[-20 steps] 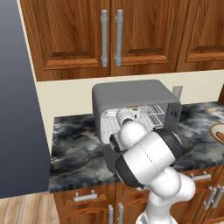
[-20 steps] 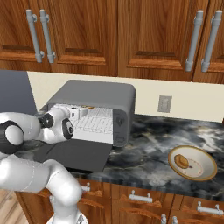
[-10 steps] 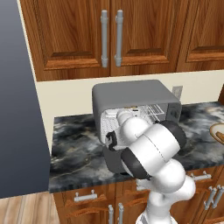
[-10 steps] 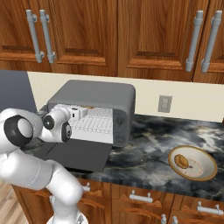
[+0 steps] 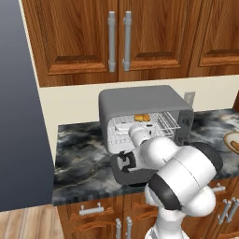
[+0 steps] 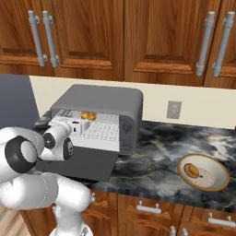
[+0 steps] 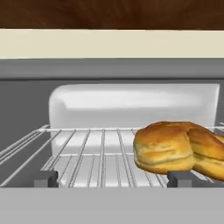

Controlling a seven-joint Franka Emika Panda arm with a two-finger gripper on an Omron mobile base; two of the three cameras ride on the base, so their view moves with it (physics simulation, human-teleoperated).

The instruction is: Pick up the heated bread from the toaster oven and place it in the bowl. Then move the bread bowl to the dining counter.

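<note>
The grey toaster oven (image 5: 145, 100) (image 6: 103, 99) stands on the marbled counter with its dark door (image 6: 78, 163) dropped open. The heated bread (image 7: 175, 148) (image 5: 142, 117) (image 6: 88, 115), golden-brown and lumpy, lies on the white wire rack (image 7: 87, 153). My gripper (image 7: 113, 179) (image 6: 76, 126) is open at the oven's mouth, level with the rack and holding nothing. In the hand view the bread sits right of centre, just beyond the right fingertip (image 7: 179, 178). The beige bowl (image 6: 216, 177) (image 5: 233, 137) rests on the counter to the right, with a small brown piece in it. The dining counter is out of view.
Brown wooden wall cabinets with silver handles (image 5: 117, 42) hang above the oven. A dark tall panel (image 5: 21, 116) bounds the counter on the left. A wall outlet (image 6: 174, 109) is behind the bare marbled counter (image 6: 156, 147) between oven and bowl.
My hand has edged a little further toward the rack, and the elbow has swung to the right. The bread, oven and bowl have not moved.
</note>
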